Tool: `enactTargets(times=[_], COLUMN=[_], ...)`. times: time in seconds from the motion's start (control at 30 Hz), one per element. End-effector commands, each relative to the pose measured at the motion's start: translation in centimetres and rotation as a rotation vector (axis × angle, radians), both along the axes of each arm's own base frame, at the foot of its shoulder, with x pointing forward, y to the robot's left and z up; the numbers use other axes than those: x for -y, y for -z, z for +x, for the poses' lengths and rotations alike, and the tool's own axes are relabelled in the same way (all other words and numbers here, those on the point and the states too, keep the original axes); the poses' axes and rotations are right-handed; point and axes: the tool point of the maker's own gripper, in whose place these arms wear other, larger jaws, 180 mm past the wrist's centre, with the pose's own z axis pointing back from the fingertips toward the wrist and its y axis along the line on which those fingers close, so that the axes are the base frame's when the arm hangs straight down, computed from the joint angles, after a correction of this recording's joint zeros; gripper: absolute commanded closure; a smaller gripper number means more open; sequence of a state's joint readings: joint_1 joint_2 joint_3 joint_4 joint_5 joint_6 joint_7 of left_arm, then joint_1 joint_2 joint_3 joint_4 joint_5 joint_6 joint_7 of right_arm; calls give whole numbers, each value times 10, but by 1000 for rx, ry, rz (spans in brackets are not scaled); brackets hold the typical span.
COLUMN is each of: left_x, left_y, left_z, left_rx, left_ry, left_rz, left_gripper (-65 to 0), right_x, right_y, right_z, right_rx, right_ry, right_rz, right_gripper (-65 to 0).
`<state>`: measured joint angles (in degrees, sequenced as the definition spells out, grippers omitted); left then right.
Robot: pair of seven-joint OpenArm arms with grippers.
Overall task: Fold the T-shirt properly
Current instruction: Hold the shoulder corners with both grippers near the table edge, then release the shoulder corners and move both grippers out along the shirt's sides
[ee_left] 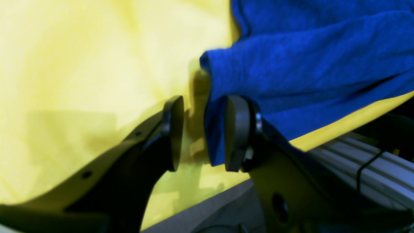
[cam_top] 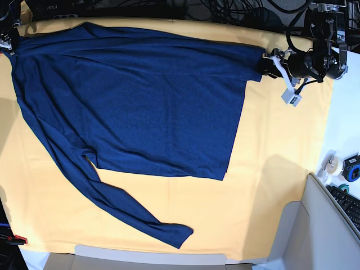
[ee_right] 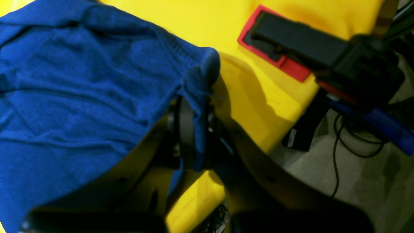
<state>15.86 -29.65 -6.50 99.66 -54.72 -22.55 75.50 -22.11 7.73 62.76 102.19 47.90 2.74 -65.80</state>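
Your dark navy knit long-sleeved T-shirt (cam_top: 140, 101) lies spread across the pale yellow cloth (cam_top: 270, 169) — one sleeve trailing toward the near edge. Your left gripper (ee_left: 200, 132) stands parted at a corner, fabric seemingly draped on one finger (ee_left: 237, 132) — the view is blurred. Your right gripper (ee_right: 190, 129) is pinched on another corner.

Probably a lab: cables (cam_top: 247, 11), keyboard (cam_top: 349, 203).
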Motion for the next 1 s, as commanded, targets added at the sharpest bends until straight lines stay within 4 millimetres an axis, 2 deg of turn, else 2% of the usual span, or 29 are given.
enactTargets(times=[0.0, 0.3, 0.37, 0.57, 0.63, 0.8, 0.9, 0.97], left_x=[-3, -3, -3, -3, -3, -2, 0, 1], left_y=[-9, -10, -10, -10, -10, -11, -14, -17], left_z=[6, 7, 8, 8, 8, 8, 10, 11], left_rx=[28, 34, 37, 37, 39, 40, 53, 64], left_ry=[11, 12, 11, 11, 10, 10, 18, 23], left_rz=[9, 8, 7, 7, 7, 5, 5, 6], left_gripper=[-211, -211, -211, -211, -211, -211, -211, -211], right_x=[8, 10, 10, 9, 10, 13, 26, 40], right_y=[-14, -11, -11, -9, -8, -10, -19, -31], right_z=[3, -10, -12, -19, -20, -24, -37, -45], right_rx=[20, -16, -20, -36, -43, -56, -51, -42], right_ry=[-6, 2, 3, 1, 2, 2, 52, 89], right_rz=[-49, -55, -56, -49, -51, -62, -87, -124], right_gripper=[0, 0, -50, -278, -329, -338, -338, -338])
